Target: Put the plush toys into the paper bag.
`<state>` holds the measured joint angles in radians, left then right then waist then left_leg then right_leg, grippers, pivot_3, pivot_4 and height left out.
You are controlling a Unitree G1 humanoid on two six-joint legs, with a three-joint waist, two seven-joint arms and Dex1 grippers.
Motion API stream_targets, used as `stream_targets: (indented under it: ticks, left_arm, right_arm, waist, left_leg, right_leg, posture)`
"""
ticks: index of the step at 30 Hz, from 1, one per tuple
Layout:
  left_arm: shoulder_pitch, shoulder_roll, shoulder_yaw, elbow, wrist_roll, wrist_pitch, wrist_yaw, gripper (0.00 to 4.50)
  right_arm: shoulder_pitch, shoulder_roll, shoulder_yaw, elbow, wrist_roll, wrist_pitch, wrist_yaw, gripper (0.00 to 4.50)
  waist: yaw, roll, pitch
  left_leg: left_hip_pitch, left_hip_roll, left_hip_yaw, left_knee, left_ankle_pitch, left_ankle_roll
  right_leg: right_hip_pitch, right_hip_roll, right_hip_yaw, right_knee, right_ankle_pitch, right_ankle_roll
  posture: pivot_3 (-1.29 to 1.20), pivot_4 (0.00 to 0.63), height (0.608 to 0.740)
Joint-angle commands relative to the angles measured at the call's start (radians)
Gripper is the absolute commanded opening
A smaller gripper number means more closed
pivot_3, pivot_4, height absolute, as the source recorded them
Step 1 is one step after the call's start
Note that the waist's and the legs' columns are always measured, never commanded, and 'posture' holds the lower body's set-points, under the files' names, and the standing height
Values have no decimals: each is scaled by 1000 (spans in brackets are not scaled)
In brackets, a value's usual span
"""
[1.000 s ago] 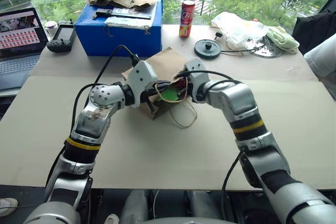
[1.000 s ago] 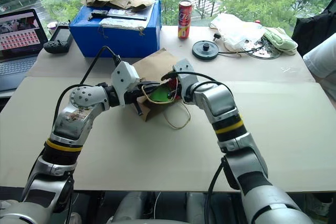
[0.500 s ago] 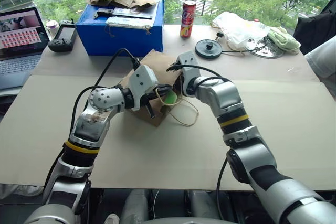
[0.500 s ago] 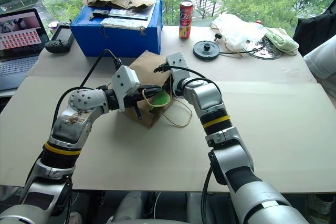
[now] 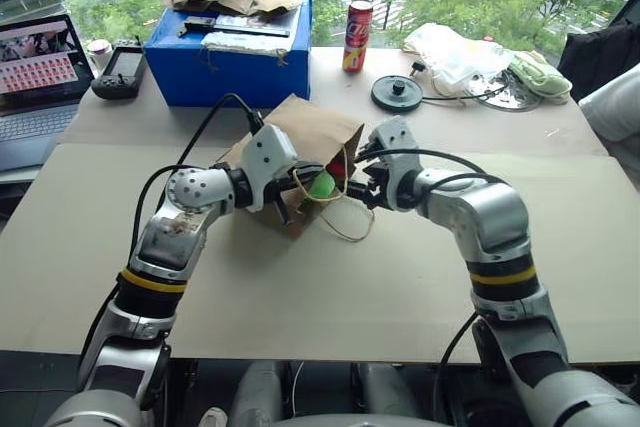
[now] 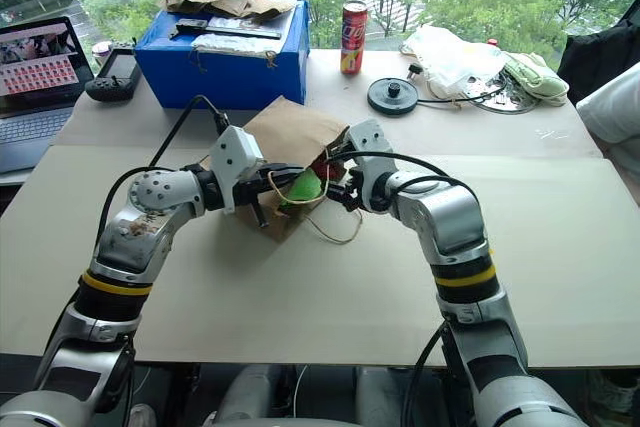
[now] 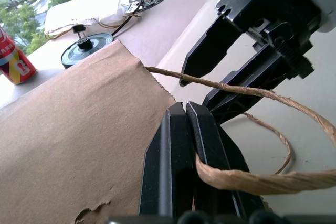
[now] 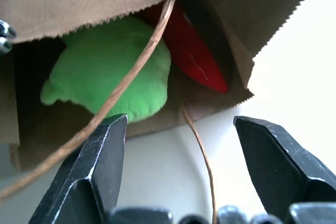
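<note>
The paper bag (image 5: 312, 132) lies on its side mid-table, mouth toward my right arm. Both plush toys sit inside the mouth: the green one (image 8: 113, 74) in front, the red chili (image 8: 195, 53) beside it against the bag's wall. My left gripper (image 7: 185, 107) is shut on one twine handle (image 7: 247, 179) at the bag's rim, holding the mouth up. My right gripper (image 8: 180, 119) stands open just outside the mouth with nothing between its fingers; the other handle loop (image 5: 350, 222) trails on the table below it.
Behind the bag stand a blue box (image 5: 228, 62) topped with crumpled paper, a red can (image 5: 356, 35) and a black disc (image 5: 396, 93). A laptop (image 5: 35, 77) is far left, plastic bags (image 5: 455, 52) back right. A person's sleeve (image 5: 615, 112) shows at the right edge.
My right gripper has drawn back out of the bag's mouth and opened, leaving the red chili inside beside the green toy. The left gripper has kept its hold and place.
</note>
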<state>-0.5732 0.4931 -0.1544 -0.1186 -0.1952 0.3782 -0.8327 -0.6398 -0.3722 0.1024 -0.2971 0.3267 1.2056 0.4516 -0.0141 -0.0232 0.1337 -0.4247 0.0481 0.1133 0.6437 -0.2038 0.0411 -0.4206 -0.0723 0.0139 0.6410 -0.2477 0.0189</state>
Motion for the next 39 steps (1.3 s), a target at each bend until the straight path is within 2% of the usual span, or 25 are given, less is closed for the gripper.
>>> stream_targets:
  ticks: [1, 9, 22, 25, 33, 34, 39]
  left_arm:
    - [-1, 5, 18, -32, -7, -1, 8, 0]
    - [4, 2, 21, -52, -16, 6, 8, 0]
    - [-13, 2, 34, -63, -19, 24, 14, 0]
    - [-15, 0, 34, -63, -18, 24, 16, 0]
    - [-11, 0, 36, -68, -19, 28, 22, 0]
    - [-11, -1, 36, -68, -19, 28, 23, 0]
    - [-12, -6, 38, -67, -20, 27, 28, 0]
  right_arm:
    - [50, 10, 52, -116, 62, 5, 45, 3630]
    - [88, 71, 193, -45, 8, -73, -2, 3630]
    - [68, 82, 236, 184, -119, -232, -39, 3630]
    - [82, 87, 259, 200, -129, -225, -34, 2996]
    - [90, 92, 263, 204, -162, -229, -28, 159]
    - [88, 99, 254, 203, -159, -230, -29, 25]
    - [80, 130, 182, 187, -127, -250, -19, 25]
  waist:
    - [-5, 0, 0]
    - [0, 0, 0]
    - [-1, 0, 0]
    - [0, 0, 0]
    - [-2, 0, 0]
    - [-3, 0, 0]
    - [-4, 0, 0]
  left_leg:
    - [0, 0, 0, 0, 0, 0]
    - [2, 1, 0, 2, 0, 0]
    - [2, 1, 0, 1, 0, 0]
    - [3, 1, 0, 2, 0, 0]
    - [3, 1, 0, 1, 0, 0]
    - [3, 1, 0, 1, 0, 0]
    - [3, 1, 0, 1, 0, 0]
  right_leg:
    - [0, 1, 1, -1, 0, 0]
    - [0, 2, 1, -1, -1, -1]
    - [0, 2, 1, -1, 0, -1]
    - [1, 2, 1, -1, 0, -1]
    - [1, 2, 1, -1, -1, -1]
    - [1, 2, 1, -1, -1, -1]
    - [1, 3, 2, -1, -1, -1]
  posture:
    - [0, 150, 739]
    - [0, 150, 739]
    - [0, 150, 739]
    - [0, 150, 739]
    - [0, 150, 739]
    - [0, 150, 739]
    - [0, 150, 739]
